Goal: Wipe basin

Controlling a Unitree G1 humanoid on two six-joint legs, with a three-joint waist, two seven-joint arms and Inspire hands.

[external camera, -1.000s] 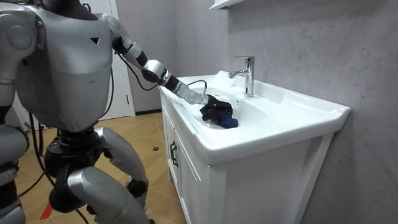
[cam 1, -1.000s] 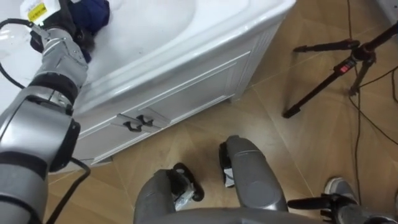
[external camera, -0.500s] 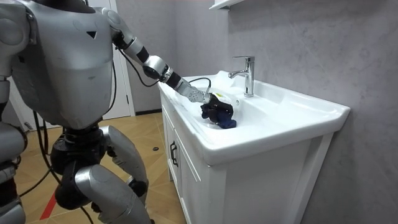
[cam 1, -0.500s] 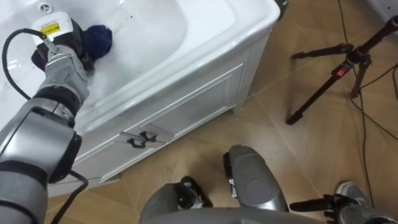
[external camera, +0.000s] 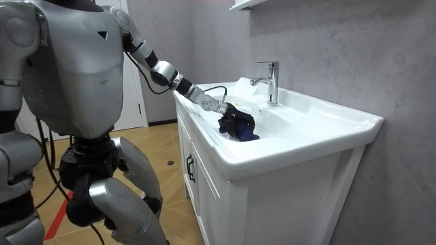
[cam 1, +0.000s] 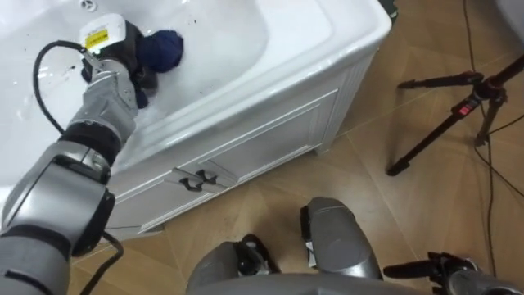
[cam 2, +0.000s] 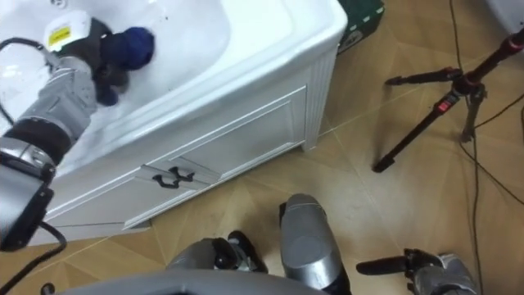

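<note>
Drawn slightly back, outstretched left hand grips the blue cloth in the basin.

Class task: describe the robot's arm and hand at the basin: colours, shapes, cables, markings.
Left arm: smooth silver-grey shells, black joint bands, ribbed metallic forearm. Left hand: dark, with a white tag bearing a yellow label; a black cable loops off its wrist.

Left robot hand gripped a dark blue cloth inside the basin, and bare bowl lay open beyond them toward the far corner. Faucet stood upright at the back rim near the cloth. Tripod stood on the floor, well apart.
</note>
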